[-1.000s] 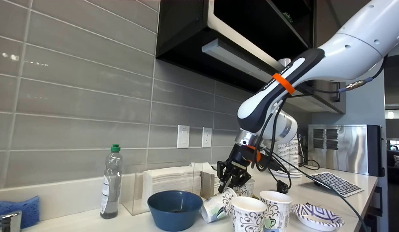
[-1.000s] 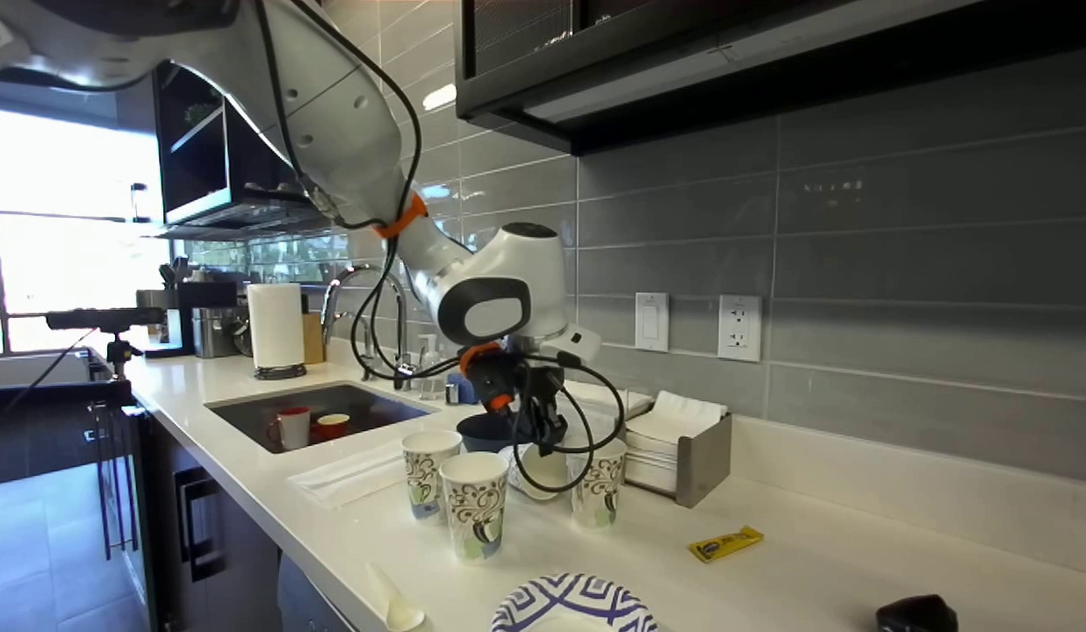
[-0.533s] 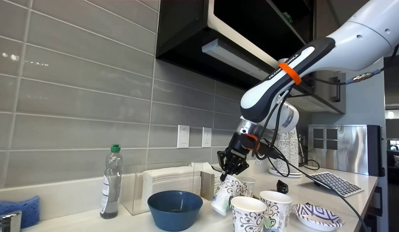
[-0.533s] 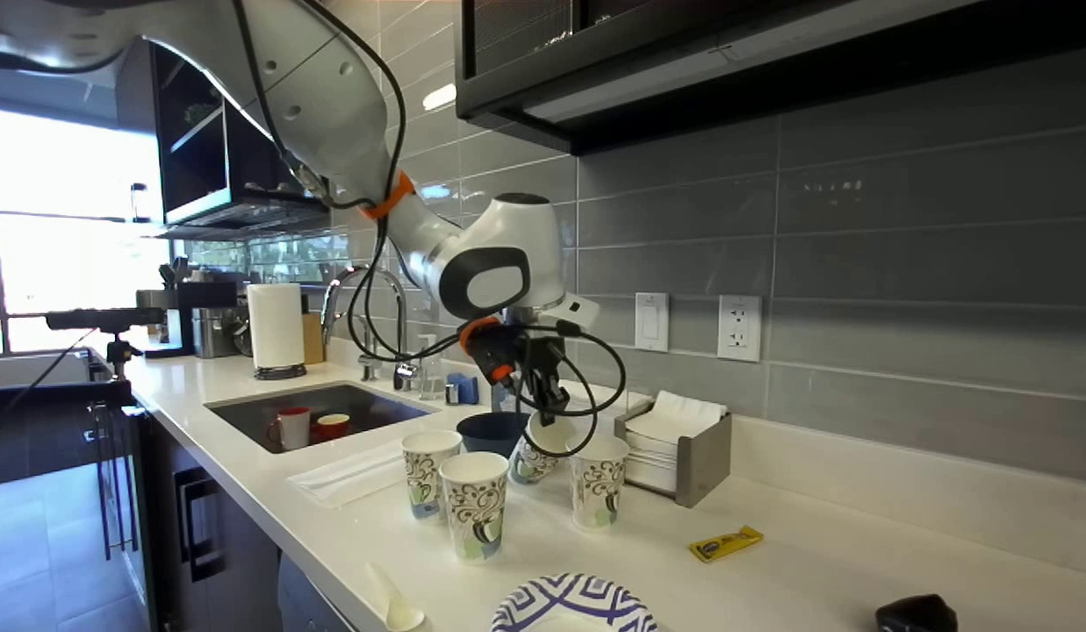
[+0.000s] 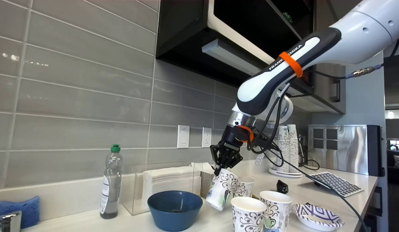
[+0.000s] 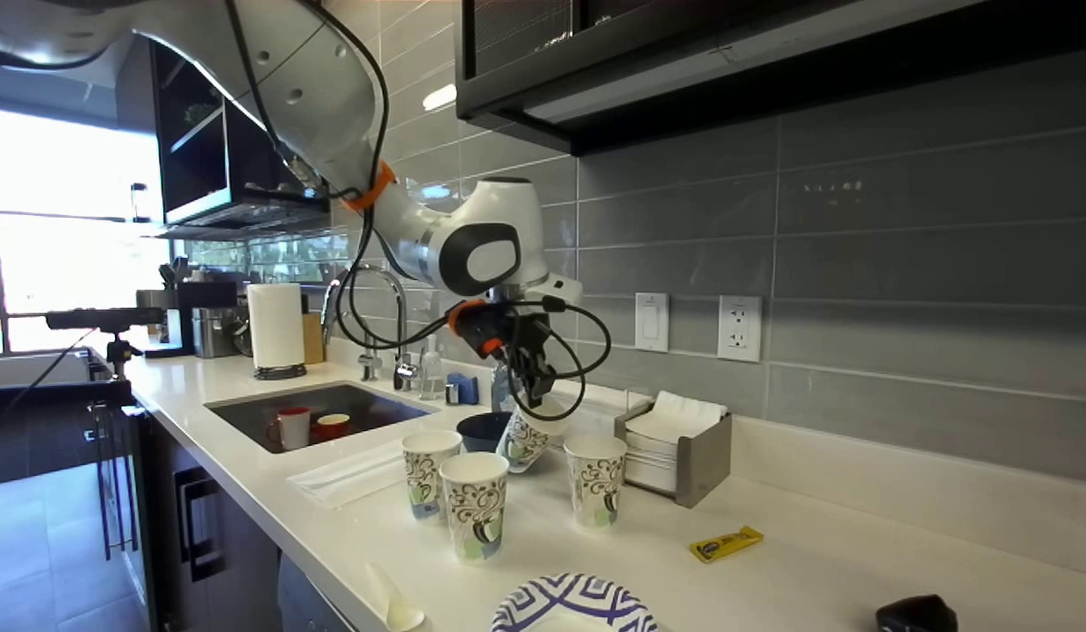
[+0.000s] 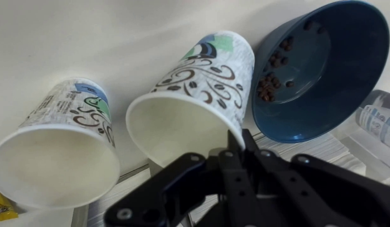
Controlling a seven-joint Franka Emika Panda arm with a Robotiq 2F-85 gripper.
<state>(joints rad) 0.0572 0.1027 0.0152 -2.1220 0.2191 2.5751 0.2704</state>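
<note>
- You're gripping it: the gripper (image 7: 241,142) is pinching the cup (image 7: 198,85) by the rim, one finger sitting inside, one outside.
- Up it's coming! A second ago the cup was lying low, nearly on its side; now it's hanging higher and leaning more steeply in both exterior views.
- Since half a second ago you're swinging it toward the bowl (image 5: 175,214). Its base is sitting just beside the bowl, its mouth tipping away; whether they're touching, you can't tell.
- The bowl is keeping its spot, brown bits (image 7: 270,86) lying inside.
- Your arm (image 5: 267,82) is riding higher too, baring more of the stacks (image 5: 283,149) behind.
- The front cups (image 6: 455,496) and the wall-side cup (image 6: 597,483) are standing upright, unmoved.
- The bottle (image 5: 111,185) and packet (image 6: 725,544) are staying put.
</note>
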